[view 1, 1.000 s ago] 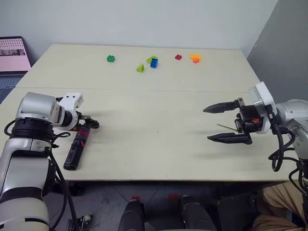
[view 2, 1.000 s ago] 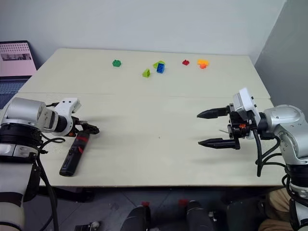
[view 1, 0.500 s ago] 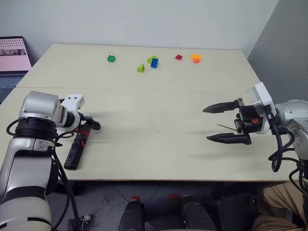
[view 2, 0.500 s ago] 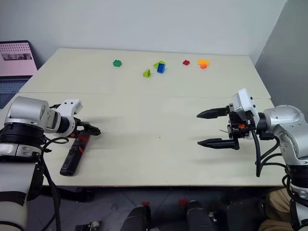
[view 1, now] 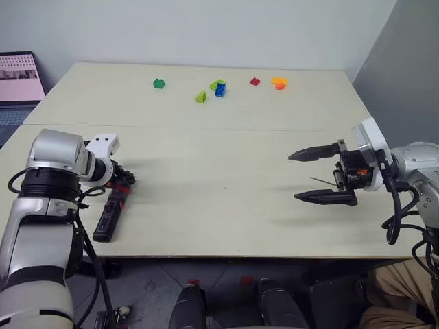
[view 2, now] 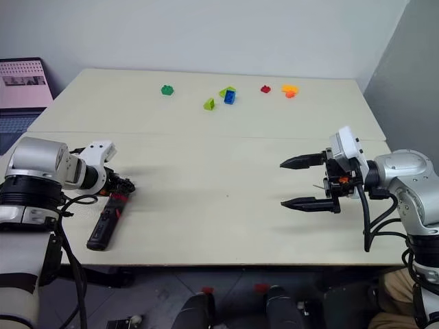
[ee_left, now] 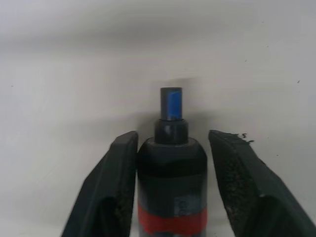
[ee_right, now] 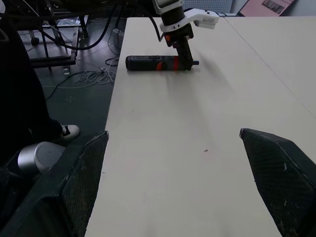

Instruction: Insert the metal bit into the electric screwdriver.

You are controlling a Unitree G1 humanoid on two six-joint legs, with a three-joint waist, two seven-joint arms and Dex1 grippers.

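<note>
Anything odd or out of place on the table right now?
Nothing damaged or spilled. Only strays: small coloured bricks scattered along the table's far side, apart from the electric screwdriver lying flat by the near left edge.

small toy bricks (view 1: 218, 88) dot the table's (view 1: 206, 157) far side — laptop (view 1: 19, 75) beyond.

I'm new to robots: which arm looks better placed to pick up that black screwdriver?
The left. Its end effector sits closed around the electric screwdriver near its tip, while the right end effector hovers open, far across the table.
</note>
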